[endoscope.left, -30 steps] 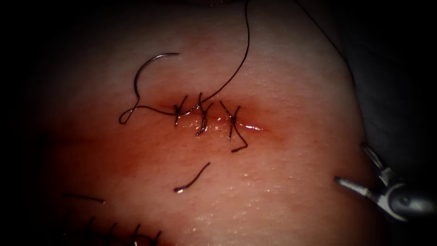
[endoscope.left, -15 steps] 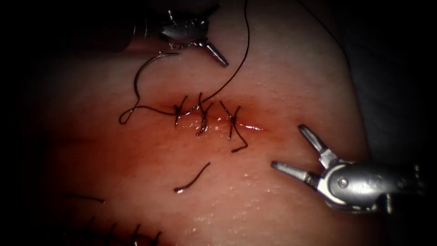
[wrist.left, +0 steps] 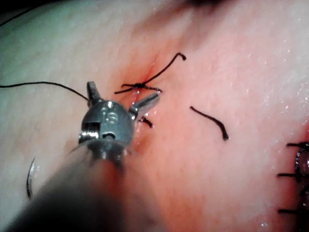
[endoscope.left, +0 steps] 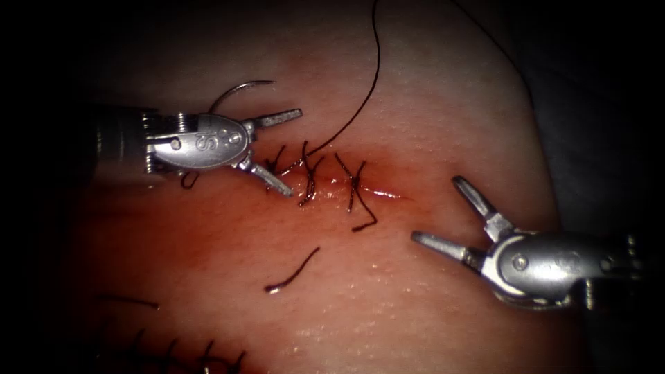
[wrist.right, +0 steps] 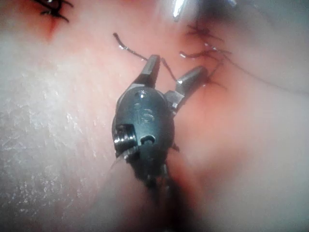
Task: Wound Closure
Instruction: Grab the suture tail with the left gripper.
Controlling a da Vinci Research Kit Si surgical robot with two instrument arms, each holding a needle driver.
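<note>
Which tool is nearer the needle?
Left. The left tool is open right beside the needle, which lies free on the tissue; the right tool, open, sits far across the cut.

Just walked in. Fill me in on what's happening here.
Both tools hang open over the tissue, holding nothing. The left tool is at the left end of the stitched cut; the right tool is to the cut's right. The needle lies free on the tissue by the left tool, thread trailing from the stitches.

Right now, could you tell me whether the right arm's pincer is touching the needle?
Apart. In the endoscope view the right pincer hangs open and empty right of the cut, while the needle lies on the tissue far left, beside the open, empty left pincer.
</note>
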